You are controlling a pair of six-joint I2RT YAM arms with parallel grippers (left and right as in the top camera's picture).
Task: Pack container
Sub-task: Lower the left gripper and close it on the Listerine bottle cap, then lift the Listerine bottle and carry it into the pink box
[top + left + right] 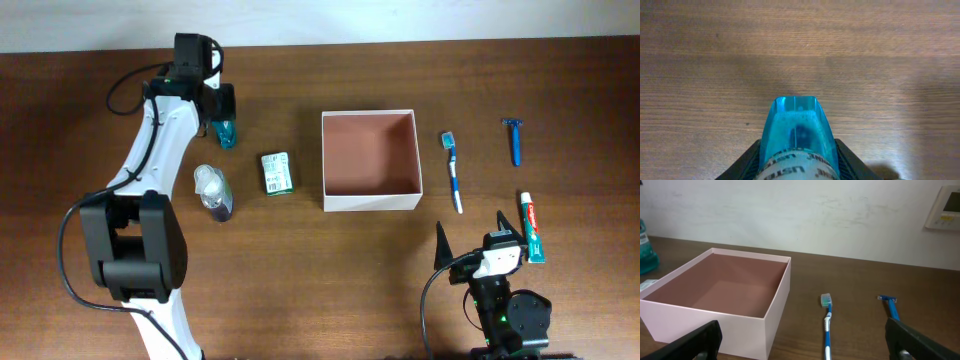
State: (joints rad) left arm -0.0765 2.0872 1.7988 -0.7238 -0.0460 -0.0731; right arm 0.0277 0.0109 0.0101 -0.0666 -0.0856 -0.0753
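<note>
The container is a square white-walled box with a pinkish-brown inside at the table's middle; it also shows in the right wrist view, with nothing in it. My left gripper at the far left is shut on a small blue mouthwash bottle, seen close in the left wrist view between the black jaws. My right gripper is open and empty near the front edge, its fingers wide apart.
A clear pump bottle and a green box lie left of the container. A blue toothbrush, a blue razor and a toothpaste tube lie to its right.
</note>
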